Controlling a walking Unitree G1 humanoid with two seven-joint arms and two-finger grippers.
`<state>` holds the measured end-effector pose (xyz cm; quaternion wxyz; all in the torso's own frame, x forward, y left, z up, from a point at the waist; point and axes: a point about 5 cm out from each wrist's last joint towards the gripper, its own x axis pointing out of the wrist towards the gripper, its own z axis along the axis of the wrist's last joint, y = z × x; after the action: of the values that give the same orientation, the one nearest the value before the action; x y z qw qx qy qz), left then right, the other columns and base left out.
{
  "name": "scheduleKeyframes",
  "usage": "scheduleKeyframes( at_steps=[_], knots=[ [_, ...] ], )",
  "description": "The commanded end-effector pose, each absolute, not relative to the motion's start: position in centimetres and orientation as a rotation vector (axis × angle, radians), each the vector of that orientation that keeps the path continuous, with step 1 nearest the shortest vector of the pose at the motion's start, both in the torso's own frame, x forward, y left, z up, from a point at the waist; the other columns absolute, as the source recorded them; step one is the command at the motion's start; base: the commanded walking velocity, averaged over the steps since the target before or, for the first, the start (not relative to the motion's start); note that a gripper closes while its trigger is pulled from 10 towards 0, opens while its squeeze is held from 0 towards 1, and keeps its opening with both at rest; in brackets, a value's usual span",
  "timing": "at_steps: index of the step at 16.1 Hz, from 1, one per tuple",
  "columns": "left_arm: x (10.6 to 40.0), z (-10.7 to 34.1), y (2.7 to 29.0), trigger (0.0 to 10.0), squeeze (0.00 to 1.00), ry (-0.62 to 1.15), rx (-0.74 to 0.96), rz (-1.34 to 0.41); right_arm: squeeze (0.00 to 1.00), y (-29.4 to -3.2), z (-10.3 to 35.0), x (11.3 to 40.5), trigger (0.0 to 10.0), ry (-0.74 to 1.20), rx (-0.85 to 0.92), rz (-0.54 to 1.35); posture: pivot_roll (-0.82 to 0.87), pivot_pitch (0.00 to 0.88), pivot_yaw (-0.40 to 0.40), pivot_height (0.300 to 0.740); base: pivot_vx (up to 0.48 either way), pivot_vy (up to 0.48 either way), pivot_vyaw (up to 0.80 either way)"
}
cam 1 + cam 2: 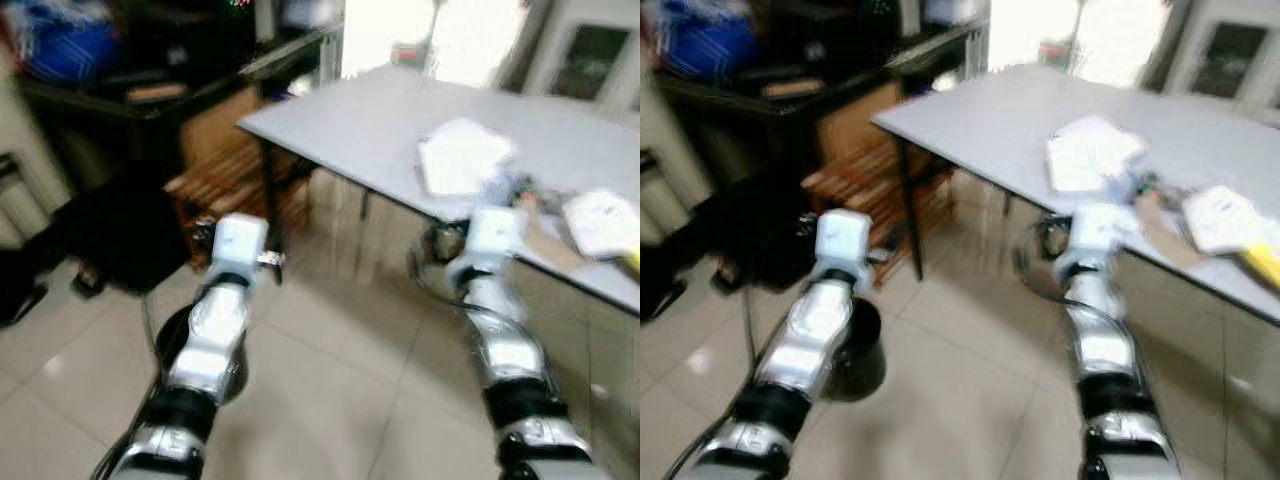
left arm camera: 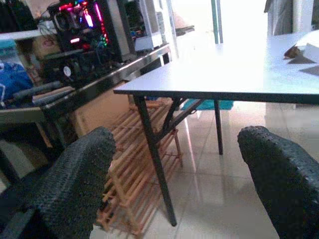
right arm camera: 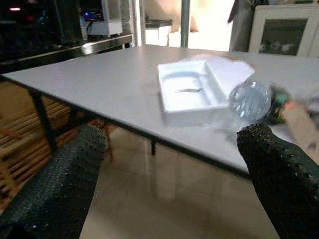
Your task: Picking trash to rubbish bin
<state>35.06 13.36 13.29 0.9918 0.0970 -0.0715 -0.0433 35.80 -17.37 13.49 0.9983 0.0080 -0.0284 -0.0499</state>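
Observation:
Trash lies on a grey folding table (image 1: 350, 120): a white foam tray (image 3: 192, 92), a clear plastic bottle (image 3: 249, 99) beside it, a brown cardboard scrap (image 1: 545, 240), a white packet (image 1: 605, 222) and something yellow (image 1: 1262, 262). A black bin (image 1: 855, 350) stands on the tiled floor under my left forearm. My right gripper (image 3: 172, 139) is open and empty, held just short of the table's near edge and facing the tray and bottle. My left gripper (image 2: 174, 144) is open and empty, off the table's left corner, at about table-top height.
A wooden slatted rack (image 2: 134, 169) sits beyond the table's left legs, below a black desk with a lit computer (image 2: 84, 30). A dark bag (image 1: 120, 235) lies on the floor at the left. A cable loop (image 1: 430, 265) hangs from my right arm, beside the gripper. Both eye views are blurred.

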Motion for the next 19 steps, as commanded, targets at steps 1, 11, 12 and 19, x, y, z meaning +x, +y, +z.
scheduleKeyframes(
  at_steps=[1,11,12,19],
  knots=[
    [35.07,13.65,12.63,10.0,0.00,-0.160,0.188,-0.105,0.00,-18.38,13.41,35.69,10.0,-0.050,0.005,-0.125,-0.04,0.053,0.049,0.740,0.000,0.000,-0.75],
    [35.09,13.60,12.59,10.0,0.00,-0.155,0.190,-0.107,0.00,-18.37,13.32,35.69,10.0,-0.046,0.005,-0.122,-0.04,0.050,0.049,0.740,0.000,0.000,-0.74],
    [35.08,13.59,12.57,10.0,0.00,-0.155,0.190,-0.107,0.00,-18.38,13.30,35.67,10.0,-0.046,0.005,-0.122,-0.04,0.049,0.049,0.740,0.000,0.000,-0.74],
    [34.96,13.41,12.62,10.0,0.00,-0.149,0.192,-0.109,0.00,-18.10,13.29,35.60,10.0,-0.056,0.004,-0.113,-0.04,0.046,0.048,0.740,0.000,0.000,-0.52]
  ],
)
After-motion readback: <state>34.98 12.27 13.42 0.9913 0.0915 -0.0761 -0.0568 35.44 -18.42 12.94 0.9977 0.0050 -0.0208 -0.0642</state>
